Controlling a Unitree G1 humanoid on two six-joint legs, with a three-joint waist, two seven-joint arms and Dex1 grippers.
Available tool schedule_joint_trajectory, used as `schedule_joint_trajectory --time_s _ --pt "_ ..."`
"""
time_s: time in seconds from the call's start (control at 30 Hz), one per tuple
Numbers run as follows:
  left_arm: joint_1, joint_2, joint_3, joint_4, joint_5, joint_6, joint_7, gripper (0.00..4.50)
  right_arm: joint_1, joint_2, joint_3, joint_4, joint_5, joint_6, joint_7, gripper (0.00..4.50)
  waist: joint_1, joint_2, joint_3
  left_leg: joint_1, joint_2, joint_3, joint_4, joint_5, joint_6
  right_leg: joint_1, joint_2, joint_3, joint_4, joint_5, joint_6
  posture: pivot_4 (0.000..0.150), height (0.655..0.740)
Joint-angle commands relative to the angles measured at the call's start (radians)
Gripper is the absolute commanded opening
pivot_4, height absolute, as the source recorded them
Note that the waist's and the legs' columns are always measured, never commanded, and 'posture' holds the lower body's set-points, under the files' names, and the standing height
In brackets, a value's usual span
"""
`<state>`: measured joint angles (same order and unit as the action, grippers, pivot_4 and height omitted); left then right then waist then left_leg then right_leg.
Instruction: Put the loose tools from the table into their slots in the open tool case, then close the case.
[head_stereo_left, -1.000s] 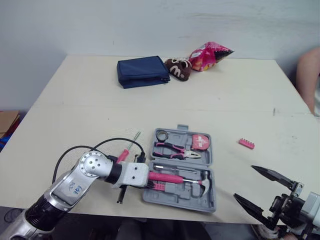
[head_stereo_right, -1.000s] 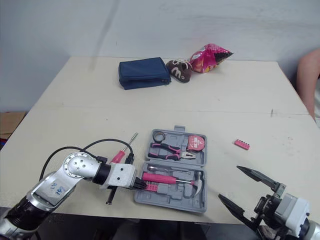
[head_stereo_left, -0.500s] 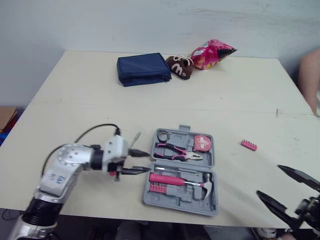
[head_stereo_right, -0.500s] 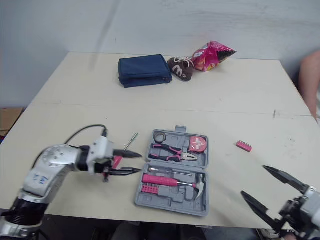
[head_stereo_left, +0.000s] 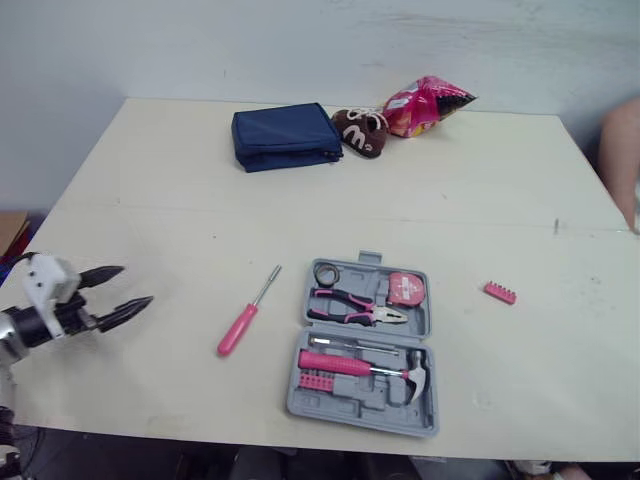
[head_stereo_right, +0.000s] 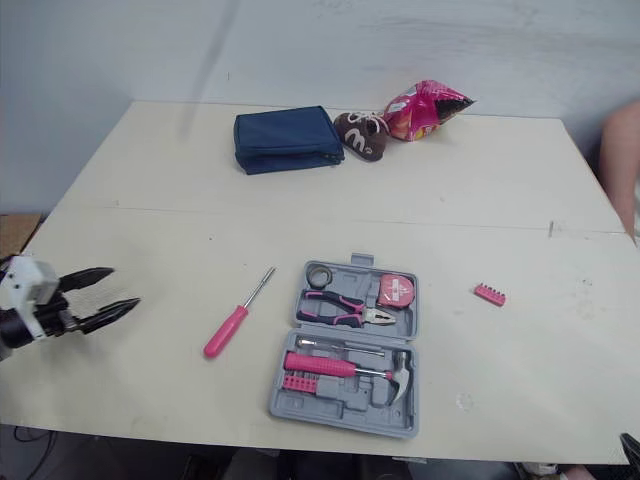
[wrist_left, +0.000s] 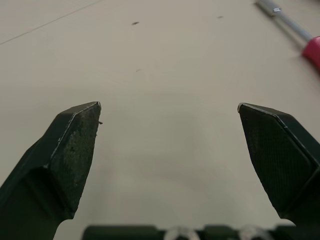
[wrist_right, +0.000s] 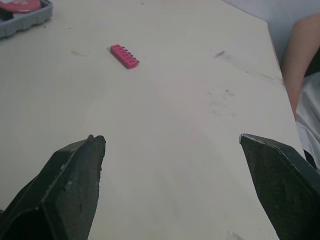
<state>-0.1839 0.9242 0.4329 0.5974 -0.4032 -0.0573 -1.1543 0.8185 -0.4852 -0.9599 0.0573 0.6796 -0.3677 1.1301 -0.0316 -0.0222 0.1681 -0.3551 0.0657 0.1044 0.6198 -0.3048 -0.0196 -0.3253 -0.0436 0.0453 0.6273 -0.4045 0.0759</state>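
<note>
The grey tool case (head_stereo_left: 365, 345) lies open near the table's front edge, with pliers, a tape measure, a pink-handled hammer (head_stereo_left: 362, 365) and bits in its slots. A pink-handled screwdriver (head_stereo_left: 248, 312) lies loose on the table just left of the case. A pink bit holder (head_stereo_left: 499, 293) lies loose to the case's right. My left gripper (head_stereo_left: 115, 293) hovers open and empty at the table's left edge, far from the screwdriver (wrist_left: 295, 37). My right gripper (wrist_right: 175, 150) stands open over bare table, with the bit holder (wrist_right: 124, 56) well ahead of its fingers.
At the table's back lie a navy pouch (head_stereo_left: 285, 138), a brown plush item (head_stereo_left: 360, 133) and a pink snack bag (head_stereo_left: 425, 103). A person's arm (head_stereo_left: 622, 160) shows at the right edge, beside the table (head_stereo_left: 180, 230).
My left gripper, shut at the pink handle in the case a second ago, has opened and drawn back to the table's left edge. My right gripper has moved almost out of the head views.
</note>
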Motion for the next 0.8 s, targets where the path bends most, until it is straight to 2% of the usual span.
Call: schedule_joint_trajectory --time_s 0.03,0.17,0.27,0.47,0.6,0.7,0.8 --pt "-0.039 0.058 0.054 0.098 -0.002 -0.080 -0.024 4.45 0.016 0.013 -0.045 0.022 0.010 -0.008 -0.030 4.50 0.000 0.000 0.000 0.000 0.000 0.000 0.000 -0.002 -0.003 0.000 0.000 0.000 0.000 0.000 0.000 0.150 0.7400" --pt "-0.061 0.054 0.045 0.103 0.001 -0.123 -0.026 4.45 0.002 -0.002 -0.018 -0.017 -0.004 0.008 -0.059 4.50 0.000 0.003 -0.001 0.000 -0.001 0.000 -0.001 -0.002 -0.004 0.000 -0.002 0.000 0.000 0.000 0.000 0.150 0.7400" --pt "-0.071 0.004 0.031 -0.001 -0.034 -0.093 -0.017 4.45 -0.041 -0.029 0.021 -0.110 -0.023 0.077 -0.141 4.50 -0.001 0.003 -0.001 0.001 -0.001 0.000 -0.002 -0.002 -0.004 0.000 -0.002 0.000 0.001 0.000 0.000 0.150 0.7400" --pt "-0.061 -0.115 -0.071 -0.398 -0.143 0.128 0.007 4.45 -0.211 -0.165 0.159 -0.308 -0.007 0.336 -0.283 4.50 -0.011 0.002 -0.001 0.000 -0.001 0.000 0.000 0.003 0.001 -0.001 -0.002 0.000 0.003 0.001 0.001 0.150 0.7400" --pt "-0.087 -0.145 -0.132 -0.578 -0.210 0.262 0.017 4.45 -0.317 -0.249 0.226 -0.291 -0.014 0.425 -0.249 4.50 -0.004 0.002 -0.001 -0.003 0.000 0.000 0.004 0.003 0.001 -0.002 0.003 0.000 0.003 0.001 0.003 0.150 0.7400" --pt "-0.159 -0.177 -0.184 -0.679 -0.279 0.377 0.043 4.45 -0.378 -0.343 0.302 -0.192 -0.088 0.504 -0.219 4.50 0.004 0.002 0.000 -0.004 0.001 0.000 0.009 0.005 -0.003 -0.002 0.006 0.001 0.003 0.000 0.005 0.150 0.7400" --pt "-0.205 -0.194 -0.224 -0.723 -0.311 0.446 0.035 4.45 -0.479 -0.387 0.365 -0.080 -0.118 0.494 -0.159 4.50 0.004 0.002 0.000 -0.008 0.000 0.000 0.014 0.006 -0.001 -0.002 0.005 0.003 0.002 0.003 0.010 0.150 0.7400"
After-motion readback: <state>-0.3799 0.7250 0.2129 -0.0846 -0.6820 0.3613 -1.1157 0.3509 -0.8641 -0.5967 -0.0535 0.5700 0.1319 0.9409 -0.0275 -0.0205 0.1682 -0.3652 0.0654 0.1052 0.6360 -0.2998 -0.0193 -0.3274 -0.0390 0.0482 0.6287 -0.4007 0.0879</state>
